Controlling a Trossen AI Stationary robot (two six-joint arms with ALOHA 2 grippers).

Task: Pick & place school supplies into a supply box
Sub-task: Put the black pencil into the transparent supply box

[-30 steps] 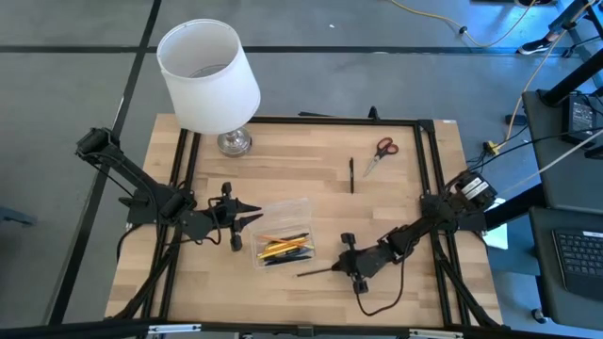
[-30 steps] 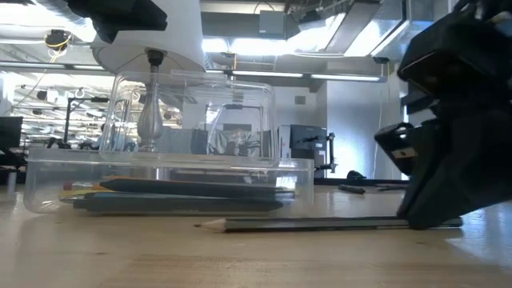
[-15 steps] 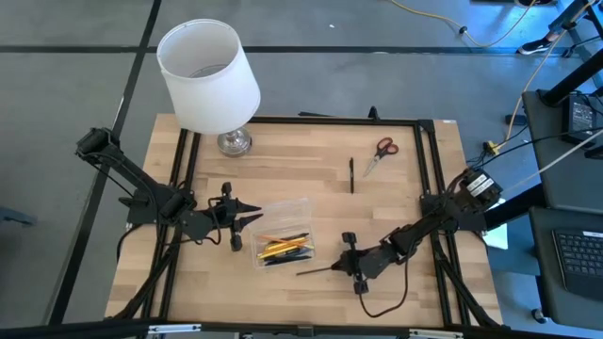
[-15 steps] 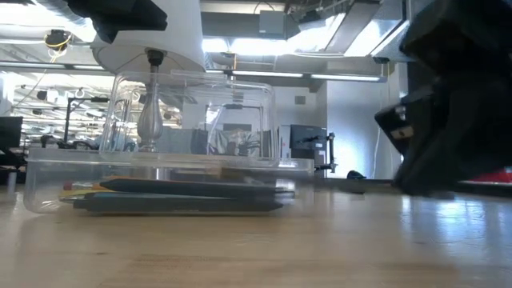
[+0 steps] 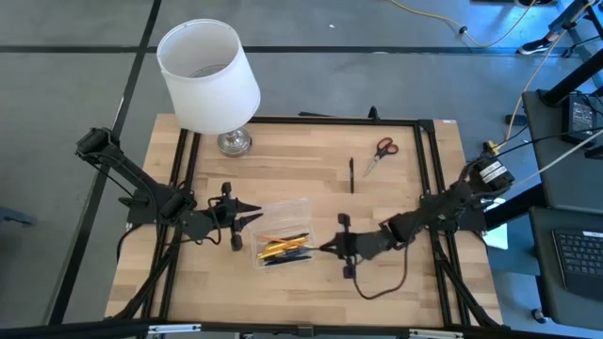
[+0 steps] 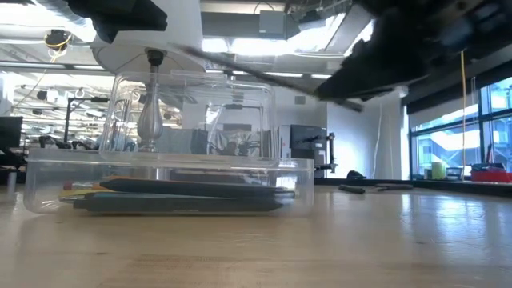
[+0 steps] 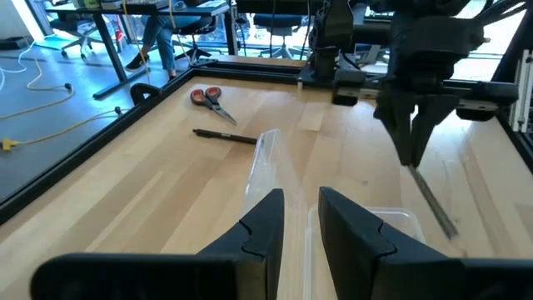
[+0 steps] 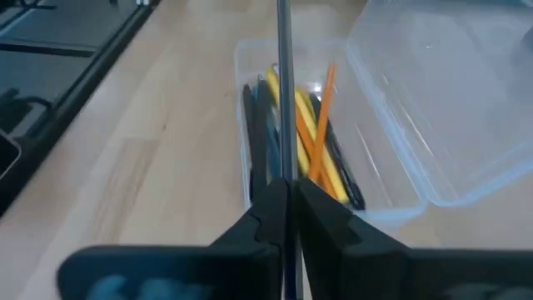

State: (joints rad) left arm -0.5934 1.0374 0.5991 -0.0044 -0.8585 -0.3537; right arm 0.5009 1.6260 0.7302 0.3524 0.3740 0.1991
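The clear supply box (image 5: 303,250) lies mid-table and holds yellow, orange and dark pencils (image 8: 315,125). Its lid (image 5: 283,209) stands raised on the far side. At the lid's left end my left gripper (image 5: 254,218) is closed to a narrow gap. Just right of the box, my right gripper (image 5: 337,247) is shut on a dark grey pencil (image 8: 283,75) that reaches out over the box. Red-handled scissors (image 5: 381,149) and a black pen (image 5: 351,175) lie flat on the far part of the table. My left gripper comes level from the table's left at the lid's end edge (image 7: 260,171). That clear edge runs in beside its fingers (image 7: 265,218), and the lid stays raised. Whether the pads pinch it I cannot tell. My right gripper pinches the grey pencil near one end (image 8: 283,171) between its two fingers. The fingers slant down from the table's right, and the pencil runs on along them. It is lifted clear, its free end (image 7: 448,229) over the box.
A lamp with a white shade (image 5: 209,75) stands at the far left corner. Black frame rails (image 5: 429,169) run along the table's sides. Bare wood lies near the front edge and between the box and the pen.
My right gripper has risen and moved toward the table's left, toward the box, staying shut. The grey pencil, which lay on the table by the front edge, is now lifted clear and points over the box.
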